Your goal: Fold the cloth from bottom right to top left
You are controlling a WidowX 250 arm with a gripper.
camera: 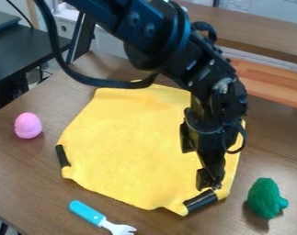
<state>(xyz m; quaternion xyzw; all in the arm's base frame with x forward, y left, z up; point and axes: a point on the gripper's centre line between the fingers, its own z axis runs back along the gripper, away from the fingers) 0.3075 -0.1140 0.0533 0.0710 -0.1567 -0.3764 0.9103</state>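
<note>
The black gripper [209, 183] hangs low over the bottom right corner of the yellow cloth [126, 142], just above the black band [201, 201] at that corner. Whether it touches the band I cannot tell. Spread mostly flat on the brown table, the cloth has a second black band [62, 156] at its left corner. Part of its right side and upper right is hidden behind the arm.
A pink egg-shaped toy [28, 125] stands left of the cloth. Near the front edge lies a fork with a blue handle [87, 212]. A green toy [266, 198] sits right of the bottom right corner on the wooden table [27, 179].
</note>
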